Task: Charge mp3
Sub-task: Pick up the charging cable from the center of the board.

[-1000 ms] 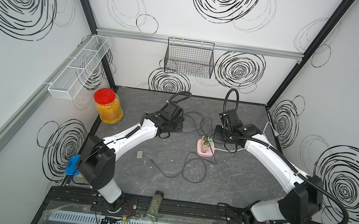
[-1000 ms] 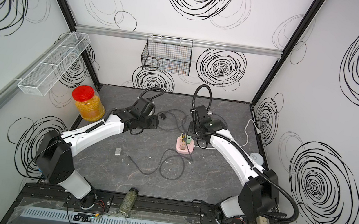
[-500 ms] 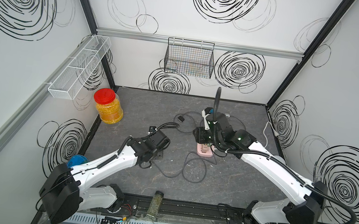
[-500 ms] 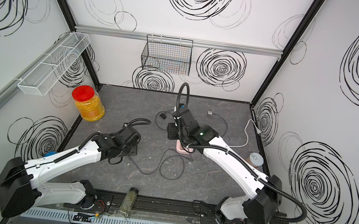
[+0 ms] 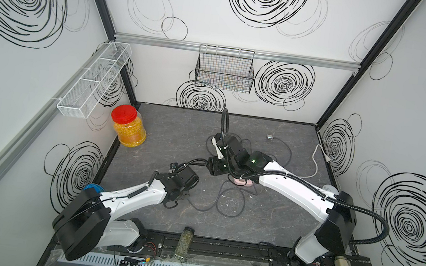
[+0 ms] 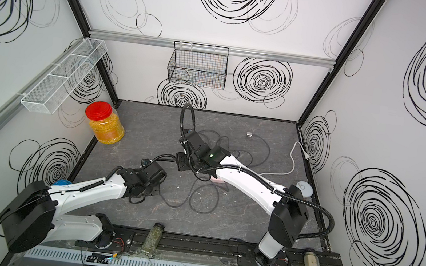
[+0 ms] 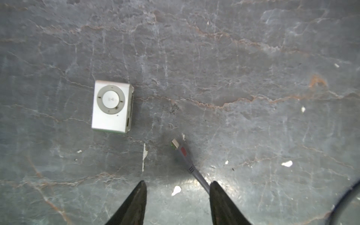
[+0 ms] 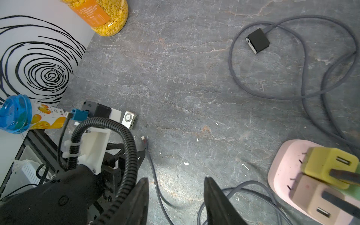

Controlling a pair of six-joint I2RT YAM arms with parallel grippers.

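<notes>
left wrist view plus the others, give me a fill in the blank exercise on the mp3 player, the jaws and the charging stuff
1. The mp3 player lies flat with its control wheel facing ____.
2. The left gripper has its jaws ____, holding nothing.
3. The yellow charger is plugged into a ____ power strip.
4. The jar of yellow grains has a ____ lid.

Missing words: up; open; pink; red

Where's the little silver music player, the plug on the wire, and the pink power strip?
music player (image 7: 111, 102): left wrist view, on its round middle button.
wire plug (image 7: 183, 151): left wrist view, on the red mark.
power strip (image 8: 282, 168): right wrist view, on its bare pink top.
</notes>
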